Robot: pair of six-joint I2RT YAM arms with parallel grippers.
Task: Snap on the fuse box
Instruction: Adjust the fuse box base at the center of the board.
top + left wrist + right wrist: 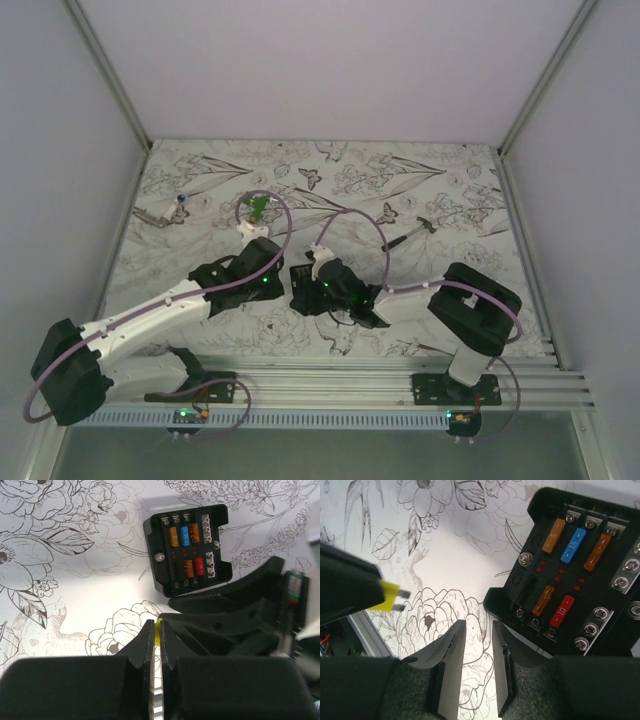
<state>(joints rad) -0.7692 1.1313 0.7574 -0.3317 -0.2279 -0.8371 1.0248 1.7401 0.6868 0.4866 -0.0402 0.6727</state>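
Observation:
The fuse box (pixel 570 570) is a black square box lying lid-off on the flower-printed table. Its upper row holds orange, blue and orange fuses; below sit an orange and a red one, with a bare slot (pixel 527 587) to their left. My left gripper (pixel 158 626) is shut on a small yellow fuse (pixel 387 596), whose metal prongs point toward the box (pixel 187 550). It hovers a short way from the box's near edge. My right gripper (pixel 479 630) is open with nothing between its fingers, just beside the box's corner. From above, the box (pixel 300 274) lies between both grippers.
A small green plastic piece (pixel 258 208) lies at the back centre. A thin black stick-like tool (pixel 405 235) lies to the back right and a small metallic item (pixel 165 213) at the back left. An aluminium rail (pixel 380 375) runs along the near edge. White walls enclose the table.

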